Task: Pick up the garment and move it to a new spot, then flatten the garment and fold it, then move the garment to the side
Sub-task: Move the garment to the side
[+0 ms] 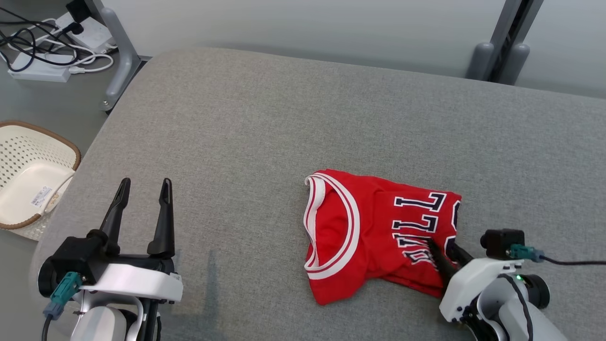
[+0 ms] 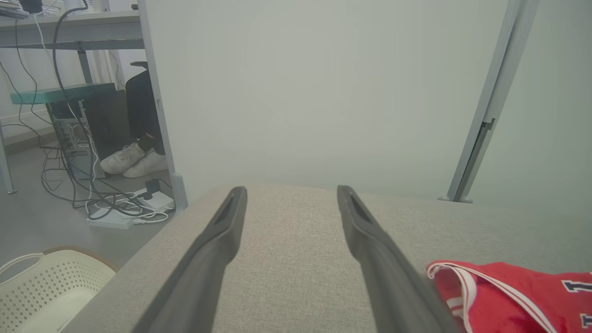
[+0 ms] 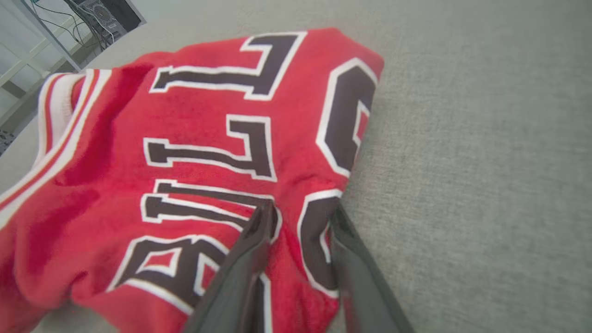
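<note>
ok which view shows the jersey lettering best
Right wrist view: the jersey lettering is close and sharp, right gripper resting on it. The head view shows it small, sideways; the left wrist view catches just a corner.

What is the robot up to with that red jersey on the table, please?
The robot is working on a red jersey that lies roughly folded on the grey padded table. Its right gripper is down at the jersey's near right edge, jaws straddling the fabric by the lettering; whether they have clamped it is unclear. The left gripper hovers over bare table to the left, jaws wide open, holding nothing.
</note>
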### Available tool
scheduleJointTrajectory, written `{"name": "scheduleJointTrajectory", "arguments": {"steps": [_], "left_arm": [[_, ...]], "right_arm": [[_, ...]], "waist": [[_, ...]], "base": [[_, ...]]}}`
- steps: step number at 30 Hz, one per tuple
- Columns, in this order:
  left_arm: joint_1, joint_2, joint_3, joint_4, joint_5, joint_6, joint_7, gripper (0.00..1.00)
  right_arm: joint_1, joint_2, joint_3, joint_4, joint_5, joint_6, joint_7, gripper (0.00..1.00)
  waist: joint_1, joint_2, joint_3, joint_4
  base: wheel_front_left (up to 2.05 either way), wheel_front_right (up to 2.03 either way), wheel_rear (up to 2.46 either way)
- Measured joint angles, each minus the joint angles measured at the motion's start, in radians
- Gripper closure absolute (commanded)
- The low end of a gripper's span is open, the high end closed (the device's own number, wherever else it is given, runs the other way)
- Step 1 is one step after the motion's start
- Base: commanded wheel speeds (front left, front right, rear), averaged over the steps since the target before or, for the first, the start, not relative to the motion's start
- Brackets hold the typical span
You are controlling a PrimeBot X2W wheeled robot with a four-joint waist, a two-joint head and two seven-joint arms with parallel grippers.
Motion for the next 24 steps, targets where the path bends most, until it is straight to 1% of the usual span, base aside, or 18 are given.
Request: {"name": "scheduleJointTrajectory", "arguments": {"steps": [5, 8, 14, 17, 19, 21, 24], "left_arm": [[-0.018, -0.001, -0.003, 0.016, 0.0, -0.004, -0.01, 0.0], [-0.02, 0.003, -0.004, 0.022, 0.0, -0.006, -0.011, 0.0], [-0.019, 0.016, 0.002, 0.015, -0.003, -0.007, -0.016, 0.0], [-0.019, 0.016, 0.001, 0.001, -0.003, -0.007, -0.019, 0.0], [-0.019, 0.019, 0.002, -0.007, -0.003, -0.007, -0.02, 0.0], [-0.02, 0.024, 0.002, -0.014, -0.003, -0.007, -0.02, 0.0], [-0.024, 0.03, -0.002, -0.023, -0.003, -0.01, -0.019, 0.0]], "right_arm": [[-0.055, -0.016, 0.058, 0.039, 0.056, 0.001, 0.015, 1.0], [-0.075, -0.054, 0.095, 0.029, 0.072, 0.002, 0.009, 1.0], [-0.079, -0.186, 0.16, -0.07, 0.079, 0.001, 0.016, 1.0], [-0.066, -0.278, 0.17, -0.139, 0.056, 0.0, 0.021, 1.0], [-0.053, -0.338, 0.155, -0.182, 0.031, 0.001, 0.023, 1.0], [-0.043, -0.384, 0.128, -0.227, 0.009, 0.0, 0.025, 1.0], [-0.033, -0.425, 0.08, -0.292, -0.022, 0.0, 0.038, 1.0]], "waist": [[0.0, 0.0, 0.008, -0.022], [0.0, 0.0, 0.01, -0.044], [0.0, 0.0, 0.012, -0.124], [0.0, 0.0, 0.017, -0.179], [0.0, 0.0, 0.021, -0.219], [0.0, 0.0, 0.026, -0.261], [0.0, 0.0, 0.036, -0.327]], "base": [[0.0, 0.0, 0.0], [0.0, 0.0, 0.0], [0.0, 0.0, 0.0], [0.0, 0.0, 0.0], [0.0, 0.0, 0.0], [0.0, 0.0, 0.0], [0.0, 0.0, 0.0]]}}
